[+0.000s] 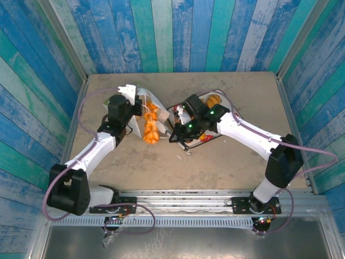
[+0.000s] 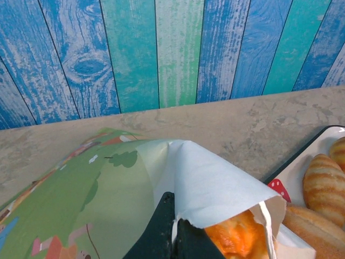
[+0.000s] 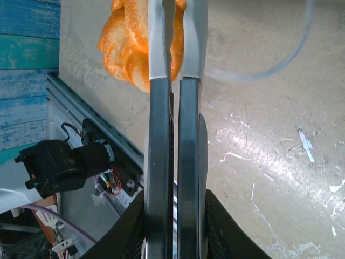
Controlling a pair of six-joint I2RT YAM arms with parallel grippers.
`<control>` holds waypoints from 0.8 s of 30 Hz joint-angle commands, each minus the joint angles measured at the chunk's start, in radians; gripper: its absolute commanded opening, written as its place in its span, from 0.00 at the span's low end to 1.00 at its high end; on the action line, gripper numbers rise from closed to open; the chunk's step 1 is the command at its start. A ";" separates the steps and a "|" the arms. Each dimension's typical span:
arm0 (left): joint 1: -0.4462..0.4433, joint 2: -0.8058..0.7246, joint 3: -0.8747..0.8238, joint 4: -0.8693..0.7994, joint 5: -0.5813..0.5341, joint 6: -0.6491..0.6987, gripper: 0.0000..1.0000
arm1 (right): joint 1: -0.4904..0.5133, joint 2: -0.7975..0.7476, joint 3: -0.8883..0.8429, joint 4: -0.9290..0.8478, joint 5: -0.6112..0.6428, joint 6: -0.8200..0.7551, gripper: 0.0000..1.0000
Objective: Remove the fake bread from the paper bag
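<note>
Right gripper (image 3: 173, 16) has its jaws nearly together, tips against an orange croissant (image 3: 129, 43); whether it actually grips it I cannot tell; left gripper (image 2: 171, 229) is pinched tight on the rim of the bag (image 2: 210, 178), which is held tipped above the table (image 1: 215, 162); croissants (image 1: 151, 127) crowd the bag's mouth, at least one inside; farther off, loaves (image 2: 323, 186) sit on the tray (image 2: 302, 156); I judge the task partly done, with those at the mouth left to pull clear.
</note>
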 commanded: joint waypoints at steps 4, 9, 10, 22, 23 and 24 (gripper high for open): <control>-0.002 0.049 0.040 0.020 -0.038 -0.027 0.02 | 0.004 -0.075 -0.029 0.016 -0.044 -0.019 0.00; -0.002 0.092 0.074 0.008 -0.091 -0.061 0.02 | 0.019 -0.088 -0.041 -0.002 -0.048 -0.030 0.01; -0.002 0.102 0.082 0.007 -0.097 -0.066 0.02 | 0.022 -0.092 -0.044 -0.006 -0.046 -0.032 0.01; -0.002 0.200 0.167 -0.004 -0.178 -0.130 0.02 | 0.032 -0.220 -0.149 -0.038 -0.005 -0.027 0.01; -0.002 0.204 0.170 -0.005 -0.187 -0.134 0.02 | 0.033 -0.233 -0.157 -0.041 0.002 -0.026 0.01; -0.002 0.209 0.176 -0.010 -0.195 -0.137 0.02 | 0.033 -0.253 -0.166 -0.050 0.012 -0.026 0.01</control>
